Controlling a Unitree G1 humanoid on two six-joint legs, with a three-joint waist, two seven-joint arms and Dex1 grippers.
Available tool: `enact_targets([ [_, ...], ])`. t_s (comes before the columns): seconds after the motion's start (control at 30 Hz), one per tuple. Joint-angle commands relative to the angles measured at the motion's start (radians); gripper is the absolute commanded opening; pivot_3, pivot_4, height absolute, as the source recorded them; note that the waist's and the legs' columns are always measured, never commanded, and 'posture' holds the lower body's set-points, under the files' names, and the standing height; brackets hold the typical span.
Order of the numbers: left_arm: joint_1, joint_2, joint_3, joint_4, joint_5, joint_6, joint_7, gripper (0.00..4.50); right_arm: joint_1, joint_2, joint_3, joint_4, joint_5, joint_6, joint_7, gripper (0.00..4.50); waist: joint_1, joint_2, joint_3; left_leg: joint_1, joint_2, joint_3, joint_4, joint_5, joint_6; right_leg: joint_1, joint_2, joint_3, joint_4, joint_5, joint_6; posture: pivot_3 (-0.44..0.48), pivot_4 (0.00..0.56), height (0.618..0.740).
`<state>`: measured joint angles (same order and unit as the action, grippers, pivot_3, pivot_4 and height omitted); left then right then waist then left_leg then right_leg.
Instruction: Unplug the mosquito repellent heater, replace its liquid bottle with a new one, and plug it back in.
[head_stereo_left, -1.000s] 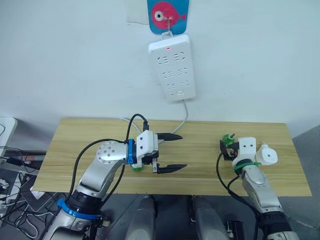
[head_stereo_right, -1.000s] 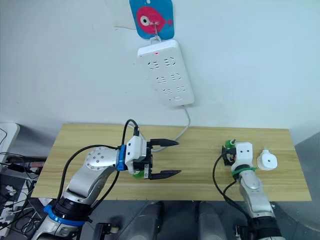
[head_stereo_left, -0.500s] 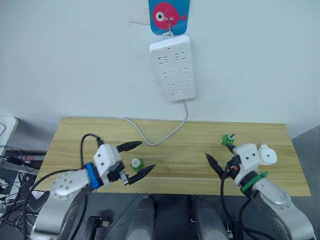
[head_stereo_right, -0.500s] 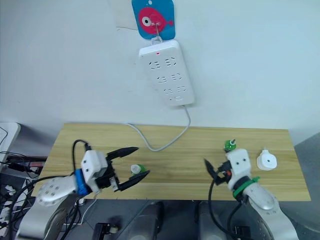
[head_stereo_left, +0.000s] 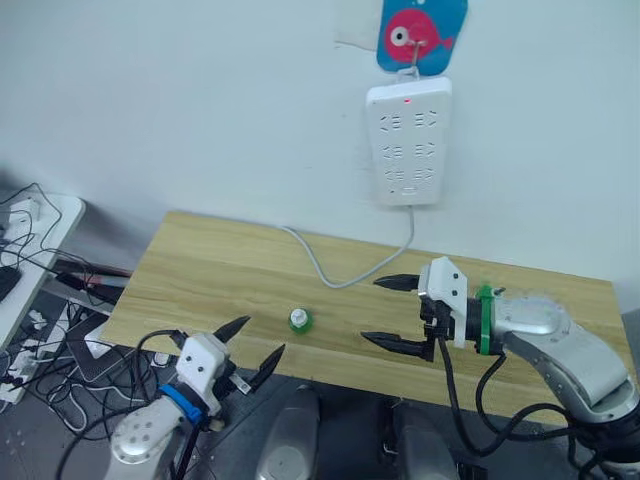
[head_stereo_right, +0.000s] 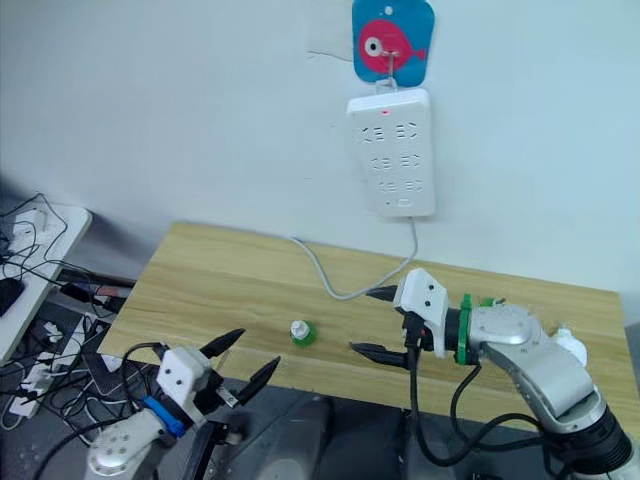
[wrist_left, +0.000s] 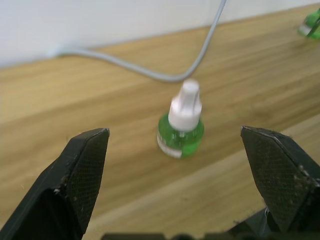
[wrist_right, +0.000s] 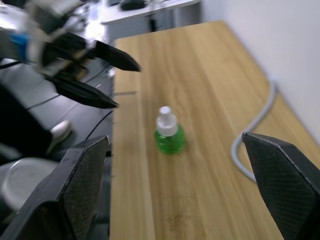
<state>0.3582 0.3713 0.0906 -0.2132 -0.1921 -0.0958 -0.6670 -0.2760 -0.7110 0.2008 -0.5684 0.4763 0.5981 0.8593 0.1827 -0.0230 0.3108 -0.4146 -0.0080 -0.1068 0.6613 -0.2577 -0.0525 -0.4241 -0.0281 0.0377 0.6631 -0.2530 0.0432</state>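
A small green liquid bottle (head_stereo_left: 299, 320) with a white cap stands upright near the table's front edge, also seen as bottle (wrist_left: 182, 128) and bottle (wrist_right: 169, 133). My left gripper (head_stereo_left: 247, 351) is open, low and just off the front edge, pointing at the bottle from a short way off. My right gripper (head_stereo_right: 373, 322) is open over the table, to the right of the bottle and apart from it. The white mosquito repellent heater (head_stereo_right: 571, 346) lies unplugged at the far right, mostly hidden behind my right arm. A second green bottle (head_stereo_right: 487, 300) peeks out behind my right wrist.
A white power strip (head_stereo_left: 408, 145) hangs on the wall from a blue hook with a pink fish (head_stereo_left: 421, 34). Its grey cable (head_stereo_left: 345, 280) loops down onto the wooden table (head_stereo_left: 200, 270). Loose cables and a white side table (head_stereo_left: 35, 230) are at the left.
The camera has shifted. My left gripper has drawn back off the table's front edge, away from the bottle. My right gripper has swung left toward the table's middle and stands open.
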Motion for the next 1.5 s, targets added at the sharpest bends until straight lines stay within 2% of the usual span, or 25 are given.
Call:
enact_targets([
  [0.03, -0.025, -0.027, -0.057, 0.082, 0.046, -0.103, 0.008, 4.5, -0.036, -0.013, -0.014, -0.025, 0.043, 0.026, 0.043, 4.47, 0.011, 0.0, 0.0, 0.0, 0.0, 0.001, 0.0, 0.0, 0.0, 0.0, 0.0, 0.001, 0.0, 0.0, 0.0, 0.361, 0.295, 0.74],
  [0.3, -0.166, -0.086, -0.131, 0.301, 0.128, -0.214, 0.074, 4.5, -0.07, -0.029, -0.028, -0.065, 0.077, 0.099, 0.043, 4.47, 0.044, 0.0, 0.0, 0.0, -0.001, 0.002, 0.0, -0.001, 0.001, 0.0, 0.004, 0.001, 0.0, 0.001, -0.002, 0.339, 0.315, 0.74],
  [0.63, -0.386, -0.174, -0.178, 0.663, 0.185, -0.316, 0.159, 4.5, -0.083, -0.056, -0.077, -0.075, 0.112, 0.171, 0.012, 4.47, 0.057, -0.001, 0.001, 0.001, 0.0, 0.003, 0.001, -0.001, 0.001, -0.001, 0.006, 0.002, 0.001, 0.003, -0.004, 0.293, 0.321, 0.74],
  [0.8, -0.422, -0.19, -0.18, 0.725, 0.195, -0.366, 0.186, 4.5, -0.072, -0.053, -0.089, -0.088, 0.121, 0.193, -0.013, 4.47, 0.058, -0.001, 0.001, 0.001, 0.0, 0.003, 0.001, -0.001, 0.002, -0.001, 0.006, 0.002, 0.001, 0.003, -0.004, 0.281, 0.316, 0.74],
  [0.9, -0.419, -0.188, -0.193, 0.732, 0.204, -0.391, 0.184, 4.5, -0.067, -0.046, -0.097, -0.095, 0.133, 0.211, -0.034, 4.47, 0.058, -0.001, 0.001, 0.001, 0.0, 0.004, 0.001, -0.001, 0.002, -0.001, 0.006, 0.002, 0.001, 0.003, -0.004, 0.279, 0.309, 0.74],
  [0.93, -0.417, -0.189, -0.195, 0.735, 0.205, -0.394, 0.184, 4.31, -0.064, -0.044, -0.097, -0.098, 0.135, 0.215, -0.04, 4.49, 0.059, -0.001, 0.001, 0.002, 0.0, 0.003, 0.001, -0.001, 0.002, -0.001, 0.006, 0.002, 0.001, 0.003, -0.004, 0.279, 0.309, 0.74],
  [1.03, -0.42, -0.197, -0.199, 0.736, 0.2, -0.399, 0.187, 3.61, -0.059, -0.038, -0.096, -0.103, 0.14, 0.223, -0.058, 4.5, 0.059, -0.001, 0.001, 0.001, 0.0, 0.004, 0.001, -0.001, 0.002, -0.001, 0.006, 0.002, 0.001, 0.003, -0.004, 0.279, 0.309, 0.74],
  [1.17, -0.421, -0.202, -0.206, 0.719, 0.2, -0.397, 0.194, 2.28, -0.044, -0.037, -0.09, -0.111, 0.137, 0.219, -0.074, 4.5, 0.059, -0.001, 0.0, 0.001, 0.0, 0.004, 0.001, -0.001, 0.002, -0.001, 0.006, 0.002, 0.001, 0.003, -0.004, 0.289, 0.293, 0.74],
  [1.33, -0.42, -0.183, -0.22, 0.583, 0.181, -0.335, 0.163, 2.21, -0.012, -0.047, -0.099, -0.101, 0.118, 0.198, -0.086, 4.5, 0.062, -0.001, 0.0, 0.001, 0.0, 0.003, 0.001, -0.001, 0.002, -0.001, 0.006, 0.002, 0.001, 0.003, -0.004, 0.306, 0.276, 0.74],
  [1.5, -0.442, -0.077, -0.302, 0.288, 0.136, -0.102, -0.022, 2.21, 0.037, -0.032, -0.118, -0.11, 0.108, 0.185, -0.118, 4.5, 0.064, -0.002, 0.0, 0.001, 0.0, 0.003, 0.001, -0.001, 0.002, -0.001, 0.007, 0.002, 0.001, 0.004, -0.004, 0.324, 0.266, 0.74],
])
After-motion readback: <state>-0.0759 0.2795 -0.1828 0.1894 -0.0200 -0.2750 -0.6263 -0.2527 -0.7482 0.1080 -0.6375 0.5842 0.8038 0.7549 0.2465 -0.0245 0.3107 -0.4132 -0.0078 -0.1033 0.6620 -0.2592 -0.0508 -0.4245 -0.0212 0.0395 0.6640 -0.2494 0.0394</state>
